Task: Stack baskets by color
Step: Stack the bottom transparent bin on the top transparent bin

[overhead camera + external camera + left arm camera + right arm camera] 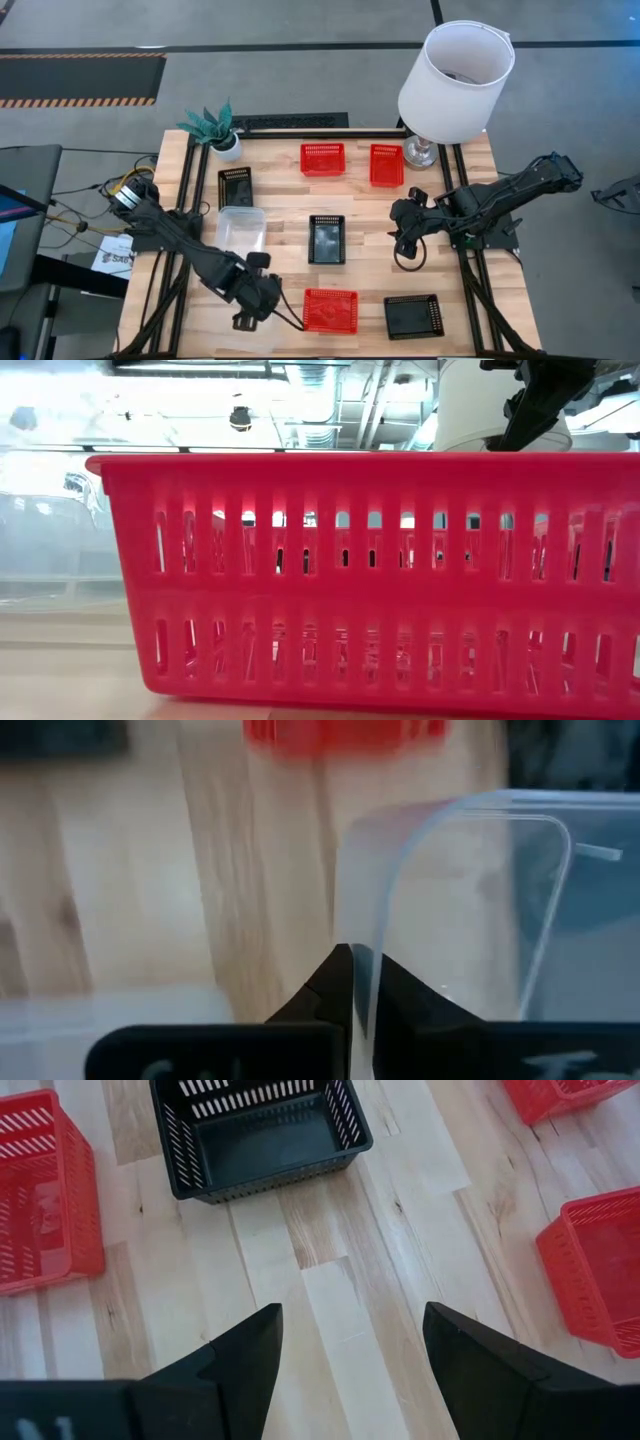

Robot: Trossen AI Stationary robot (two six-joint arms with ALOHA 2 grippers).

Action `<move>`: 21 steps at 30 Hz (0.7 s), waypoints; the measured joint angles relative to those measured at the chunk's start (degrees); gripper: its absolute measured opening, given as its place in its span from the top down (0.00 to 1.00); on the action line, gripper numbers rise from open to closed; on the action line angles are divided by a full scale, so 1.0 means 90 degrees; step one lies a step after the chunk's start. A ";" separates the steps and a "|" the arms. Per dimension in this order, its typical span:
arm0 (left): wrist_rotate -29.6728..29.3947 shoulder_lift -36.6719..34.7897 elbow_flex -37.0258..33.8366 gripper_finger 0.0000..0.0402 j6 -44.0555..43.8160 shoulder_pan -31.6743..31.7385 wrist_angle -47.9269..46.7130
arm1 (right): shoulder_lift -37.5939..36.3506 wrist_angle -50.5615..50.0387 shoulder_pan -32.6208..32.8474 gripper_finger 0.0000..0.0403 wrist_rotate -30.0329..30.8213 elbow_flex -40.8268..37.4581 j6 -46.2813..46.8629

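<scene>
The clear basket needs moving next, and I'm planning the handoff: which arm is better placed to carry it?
Left. The left gripper is shut on the clear basket's wall, while the right gripper hangs open over bare table, apart from it.

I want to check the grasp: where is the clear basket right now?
In the high view the clear basket is held up near the front left of the table, under the left gripper. The left wrist view shows the left gripper shut on its rim.

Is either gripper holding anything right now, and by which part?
The left gripper is shut on the clear basket, pinching the thin rim of its wall. The right gripper is open over bare table, holding nothing.
</scene>
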 joint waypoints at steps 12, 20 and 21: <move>-0.1701 -0.0158 0.2682 1.00 -0.2812 0.1531 -0.3566 | 0.0000 0.0031 0.0001 0.34 0.0019 0.0000 -0.0101; -0.1076 -0.1542 0.2220 1.00 -0.4513 0.2979 -0.3493 | -0.0002 0.0017 0.0222 0.34 0.0036 -0.0002 -0.0151; -0.1055 -0.1734 0.2110 1.00 -0.4792 0.3088 -0.3491 | -0.0002 0.0012 0.0267 0.34 0.0041 -0.0002 -0.0192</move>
